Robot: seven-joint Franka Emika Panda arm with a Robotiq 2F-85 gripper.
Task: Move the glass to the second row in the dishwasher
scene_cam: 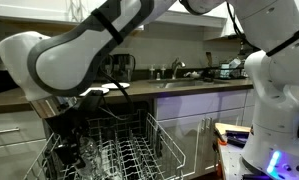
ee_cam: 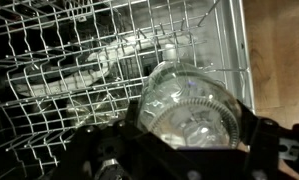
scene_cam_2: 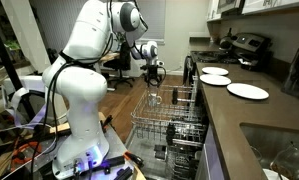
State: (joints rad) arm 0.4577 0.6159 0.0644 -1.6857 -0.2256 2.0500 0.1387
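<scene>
Glass (ee_cam: 194, 110) position, please?

You grip it in the gripper (scene_cam_2: 154, 80), jaws clenched on its sides, over the dishwasher rack (scene_cam_2: 174, 122), just off the counter (scene_cam_2: 239, 120) front edge. Low hold, I think, close to the wires.

What blocks you?

Only the upright tines (scene_cam: 124, 155) below. You must lower between them. Three white plates (scene_cam_2: 247, 90) lie farther along the counter's front edge, well apart, no trouble.

Kitchen: dark countertop (scene_cam_2: 239, 115), sink (scene_cam_2: 276, 150), white plates (scene_cam_2: 247, 91), open dishwasher (scene_cam_2: 174, 120).

The glass (ee_cam: 194, 105) sits in the hand (scene_cam_2: 155, 88), above the rack (ee_cam: 59, 70) of the dishwasher (scene_cam_2: 174, 125).
</scene>
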